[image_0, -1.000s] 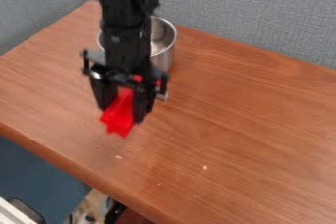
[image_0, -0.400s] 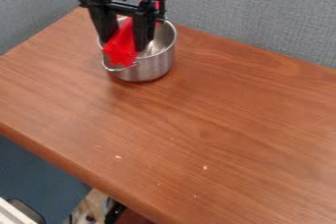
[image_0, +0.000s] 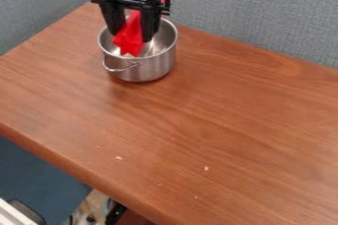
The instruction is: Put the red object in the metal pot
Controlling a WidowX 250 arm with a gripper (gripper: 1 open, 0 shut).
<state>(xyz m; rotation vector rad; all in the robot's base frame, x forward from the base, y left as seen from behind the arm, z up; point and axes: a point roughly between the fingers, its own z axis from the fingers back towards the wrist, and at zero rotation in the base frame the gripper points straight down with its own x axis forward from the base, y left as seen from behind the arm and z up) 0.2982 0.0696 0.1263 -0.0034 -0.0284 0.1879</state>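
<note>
In the camera view, the black gripper [image_0: 130, 24] hangs over the metal pot [image_0: 140, 55], its fingers on either side of the red bar [image_0: 129, 36] — pinching it, as far as the picture shows. The bar leans at a slant, its upper part between the fingers and its lower end down within the pot's rim, in front of the shiny inner wall; whether that end touches the pot's floor I cannot tell. A smaller patch of red shows at the gripper's right edge in the picture, too small to make out. Against the frame just before, the arm and the bar have shifted a little to the right in the picture, and the bar now sits more squarely over the pot's opening, where it had overlapped the rim on the left. In the earliest frame the bar was low and in front of the pot, above the wood, with the arm covering much of the pot; the pot itself stands where it stood. Its thin wire handle [image_0: 121, 67] hangs at the front left of its side. The table [image_0: 218, 135] is a warm orange-brown wood with fine grain and a few pale specks toward the near part. Behind it rises a grey, textured wall [image_0: 264, 17] — it meets another grey stretch at the left. At the lower left, past the table's edge, lie a dark bluish area and some partly cut-off items, too small to name.
</note>
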